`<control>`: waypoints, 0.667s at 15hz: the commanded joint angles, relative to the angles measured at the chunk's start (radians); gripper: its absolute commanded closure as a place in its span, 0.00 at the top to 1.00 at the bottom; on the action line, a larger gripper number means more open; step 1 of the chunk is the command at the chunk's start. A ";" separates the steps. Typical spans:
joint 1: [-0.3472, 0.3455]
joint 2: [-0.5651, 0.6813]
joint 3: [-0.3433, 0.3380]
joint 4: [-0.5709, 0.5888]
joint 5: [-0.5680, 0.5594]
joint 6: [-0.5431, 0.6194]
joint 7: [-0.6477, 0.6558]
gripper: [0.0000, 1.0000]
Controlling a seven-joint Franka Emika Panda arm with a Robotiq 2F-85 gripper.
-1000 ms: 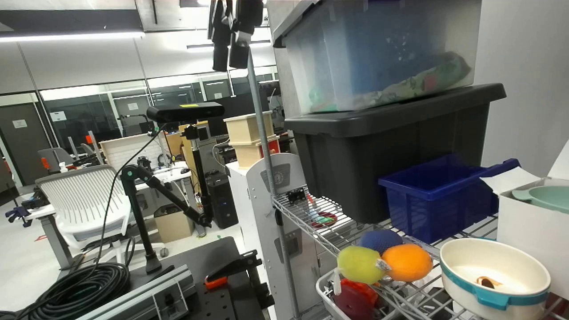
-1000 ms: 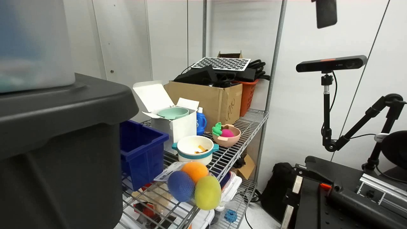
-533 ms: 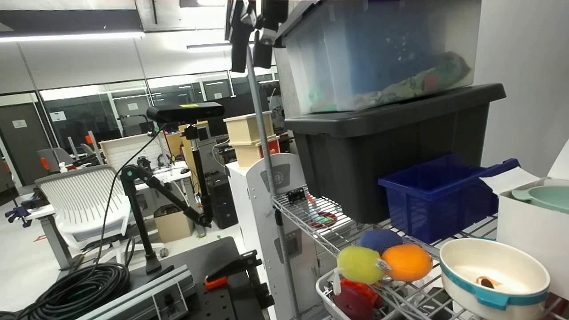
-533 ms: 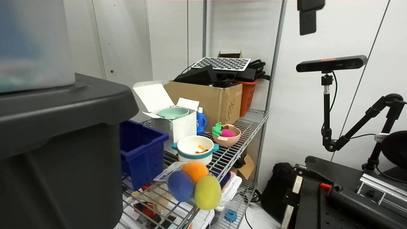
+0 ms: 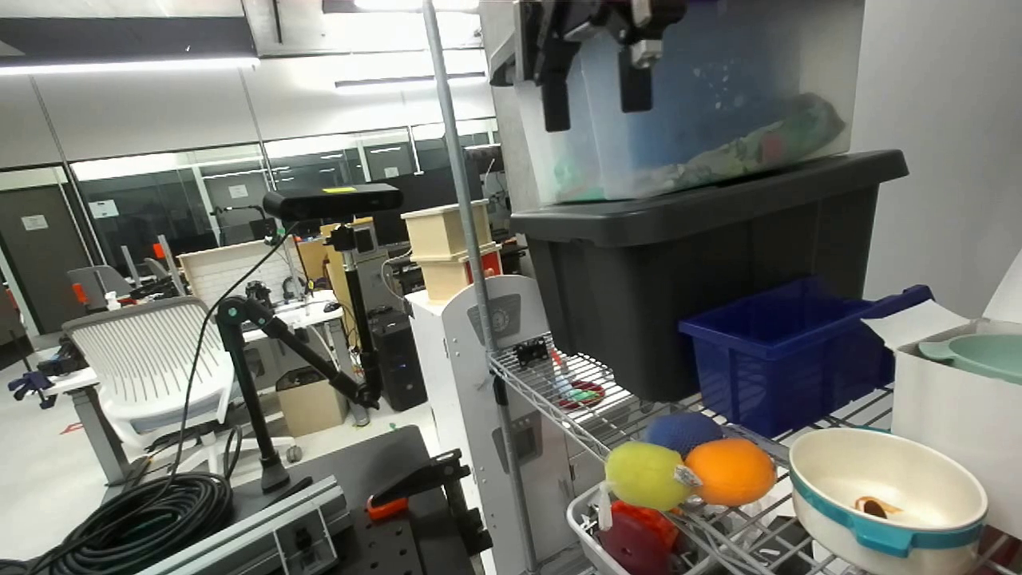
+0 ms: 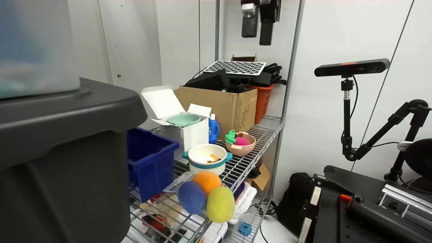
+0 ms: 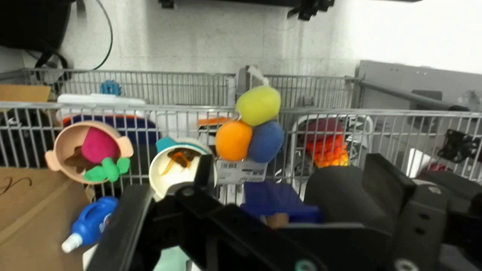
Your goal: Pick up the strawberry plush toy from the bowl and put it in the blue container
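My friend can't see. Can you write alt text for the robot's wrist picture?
A pink toy with green leaves lies in a peach bowl, at left on a wire shelf seen from above. To the right are a white bowl, an orange ball, a yellow-green ball and a blue ball. The robot's open jaws, below, partly hide the blue container.

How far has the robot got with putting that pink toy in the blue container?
Done: nothing visible; the pink toy sits in the peach bowl. In hand: nothing; the gripper is open and empty. Left: everything, from grasping the toy to setting it in the blue container.
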 commanded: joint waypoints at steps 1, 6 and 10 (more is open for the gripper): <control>-0.020 0.100 -0.002 0.082 -0.111 0.141 -0.011 1.00; -0.042 0.213 -0.015 0.129 -0.197 0.271 0.005 1.00; -0.057 0.293 -0.034 0.176 -0.228 0.307 0.009 1.00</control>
